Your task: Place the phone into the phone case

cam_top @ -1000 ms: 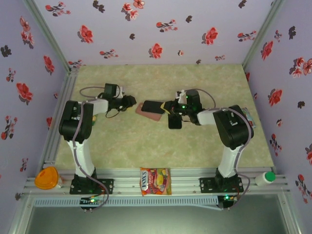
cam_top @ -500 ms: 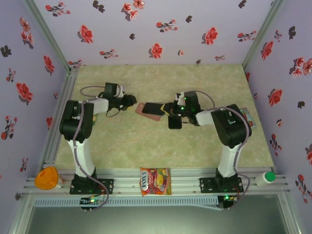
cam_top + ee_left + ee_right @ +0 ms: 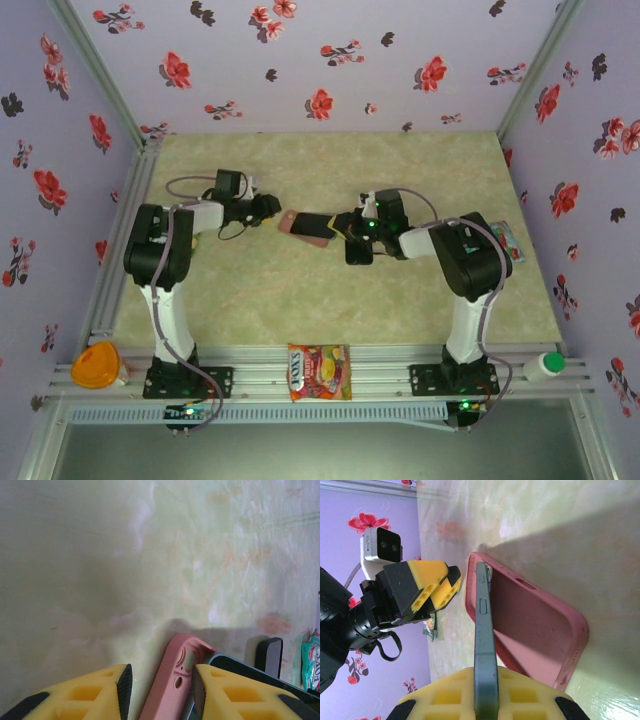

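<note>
Our right gripper pinches the phone edge-on, its far end against the pink phone case. Our left gripper stands part open just short of the case's corner.

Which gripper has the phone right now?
The right gripper, shut on the phone, which stands edge-on at the pink case. The left gripper is open, its jaws just short of the case's end.

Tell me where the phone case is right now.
In the top view, the pink phone case lies on the table between the arms, one end just beyond the tips of the open left pincer, with the phone in the right pincer tilted above it.
</note>
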Tool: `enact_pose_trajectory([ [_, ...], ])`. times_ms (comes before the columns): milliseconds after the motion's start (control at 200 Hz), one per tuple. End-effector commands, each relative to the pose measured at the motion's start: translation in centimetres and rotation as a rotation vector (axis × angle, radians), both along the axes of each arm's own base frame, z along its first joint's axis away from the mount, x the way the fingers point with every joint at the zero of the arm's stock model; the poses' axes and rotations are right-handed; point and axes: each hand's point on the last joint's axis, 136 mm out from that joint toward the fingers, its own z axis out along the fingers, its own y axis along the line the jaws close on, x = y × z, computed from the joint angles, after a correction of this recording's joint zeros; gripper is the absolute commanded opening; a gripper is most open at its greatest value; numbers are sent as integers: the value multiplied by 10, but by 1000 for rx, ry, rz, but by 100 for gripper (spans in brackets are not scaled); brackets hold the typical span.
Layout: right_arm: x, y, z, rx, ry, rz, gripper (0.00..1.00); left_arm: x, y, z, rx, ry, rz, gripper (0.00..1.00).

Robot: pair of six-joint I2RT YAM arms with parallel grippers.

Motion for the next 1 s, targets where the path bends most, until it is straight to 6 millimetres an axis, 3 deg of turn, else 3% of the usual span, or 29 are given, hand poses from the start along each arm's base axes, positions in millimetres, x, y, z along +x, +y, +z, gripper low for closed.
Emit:
enact_pose_trajectory([
  [0, 8, 8, 11, 26, -49, 10, 0, 4, -5, 3, -7, -18, -31, 40],
  [550, 11, 12, 6, 25, -37, 17, 0, 2, -27, -9, -22, -4, -68, 41],
  [995, 14, 16, -2, 31, -24, 18, 0, -3, -33, -15, -27, 8, -75, 41],
])
